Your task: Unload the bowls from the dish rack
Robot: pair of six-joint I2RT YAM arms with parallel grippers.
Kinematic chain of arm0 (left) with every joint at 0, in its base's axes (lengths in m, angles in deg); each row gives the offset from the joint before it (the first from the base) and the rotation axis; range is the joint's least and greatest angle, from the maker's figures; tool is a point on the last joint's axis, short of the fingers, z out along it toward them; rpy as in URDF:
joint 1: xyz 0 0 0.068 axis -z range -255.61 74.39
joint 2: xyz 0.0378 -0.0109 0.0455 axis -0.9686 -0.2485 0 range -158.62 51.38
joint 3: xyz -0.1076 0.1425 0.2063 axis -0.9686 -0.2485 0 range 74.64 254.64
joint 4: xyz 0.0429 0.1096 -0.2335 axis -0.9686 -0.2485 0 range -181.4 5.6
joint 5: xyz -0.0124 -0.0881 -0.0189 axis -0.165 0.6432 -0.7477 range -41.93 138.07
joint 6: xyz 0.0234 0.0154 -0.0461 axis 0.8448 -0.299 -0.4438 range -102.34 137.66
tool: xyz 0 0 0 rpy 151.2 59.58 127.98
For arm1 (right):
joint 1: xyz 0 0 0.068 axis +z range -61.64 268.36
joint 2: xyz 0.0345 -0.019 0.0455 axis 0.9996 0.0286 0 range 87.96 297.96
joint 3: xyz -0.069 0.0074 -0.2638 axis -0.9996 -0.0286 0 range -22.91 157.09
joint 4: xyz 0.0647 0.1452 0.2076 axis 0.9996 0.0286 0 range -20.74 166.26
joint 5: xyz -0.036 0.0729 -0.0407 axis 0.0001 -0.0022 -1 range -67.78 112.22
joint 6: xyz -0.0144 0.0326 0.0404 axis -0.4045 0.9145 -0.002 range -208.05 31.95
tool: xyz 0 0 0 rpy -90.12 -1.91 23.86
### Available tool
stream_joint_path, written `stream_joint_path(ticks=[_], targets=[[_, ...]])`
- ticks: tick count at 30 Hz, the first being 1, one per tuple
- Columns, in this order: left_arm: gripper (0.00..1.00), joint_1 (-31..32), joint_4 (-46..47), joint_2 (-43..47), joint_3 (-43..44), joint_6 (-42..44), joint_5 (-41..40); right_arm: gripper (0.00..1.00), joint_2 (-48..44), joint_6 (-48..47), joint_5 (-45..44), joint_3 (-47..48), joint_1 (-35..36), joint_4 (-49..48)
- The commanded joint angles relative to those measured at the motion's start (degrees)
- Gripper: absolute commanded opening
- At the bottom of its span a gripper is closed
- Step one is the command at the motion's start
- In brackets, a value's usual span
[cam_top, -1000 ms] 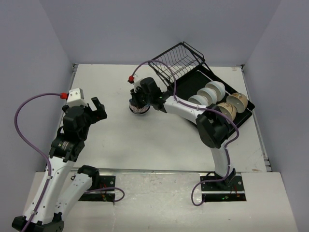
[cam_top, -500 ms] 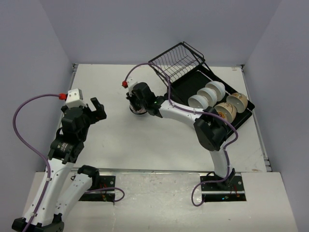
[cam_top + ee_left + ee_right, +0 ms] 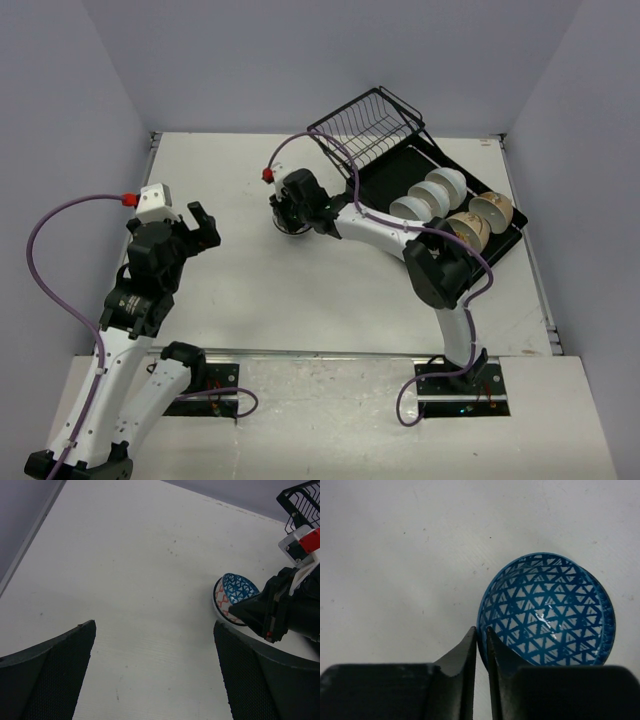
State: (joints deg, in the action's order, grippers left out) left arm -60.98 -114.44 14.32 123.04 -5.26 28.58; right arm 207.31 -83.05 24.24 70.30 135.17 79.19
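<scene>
My right gripper (image 3: 481, 635) is shut on the rim of the blue-patterned bowl (image 3: 545, 612), one finger inside and one outside. In the left wrist view that bowl (image 3: 239, 587) leans tilted in a pink-patterned bowl (image 3: 219, 597) on the table. From above, the right gripper (image 3: 290, 215) covers both. The dish rack (image 3: 418, 162) lies at the far right with its wire basket (image 3: 365, 125) at the far end. It holds three white bowls (image 3: 428, 193) and two cream bowls (image 3: 480, 218) on edge. My left gripper (image 3: 200, 225) is open and empty, well left of the bowls.
The white table (image 3: 240, 270) ends at grey walls at the back and both sides. The right arm stretches from its base (image 3: 450, 375) across the table's middle, its purple cable looping over the rack.
The right gripper swung slightly left over the patterned bowls, then back right, and now hides them from above. The left arm has not moved.
</scene>
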Motion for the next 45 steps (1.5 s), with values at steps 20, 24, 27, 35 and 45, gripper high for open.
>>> stream_joint_path(ticks=[20,24,27,35,45], targets=[[1.00,-0.7,2.0,0.1,-0.2,1.3,0.1,0.00,0.2,-1.4,1.8,1.8,-2.0,3.9],[1.00,-0.7,2.1,0.1,-0.2,1.3,0.2,0.00,1.1,-2.3,-0.5,2.9,-1.6,5.6],[1.00,-0.7,2.1,0.2,-0.2,1.4,0.1,0.00,2.0,-3.1,-1.0,3.9,-1.5,7.6],[1.00,-0.7,2.1,0.2,-0.2,1.4,0.1,0.09,3.3,-2.7,0.2,7.2,-1.2,12.5],[1.00,-0.7,2.1,0.1,-0.2,1.4,0.2,0.13,4.8,-1.0,0.7,10.0,-1.1,16.3]])
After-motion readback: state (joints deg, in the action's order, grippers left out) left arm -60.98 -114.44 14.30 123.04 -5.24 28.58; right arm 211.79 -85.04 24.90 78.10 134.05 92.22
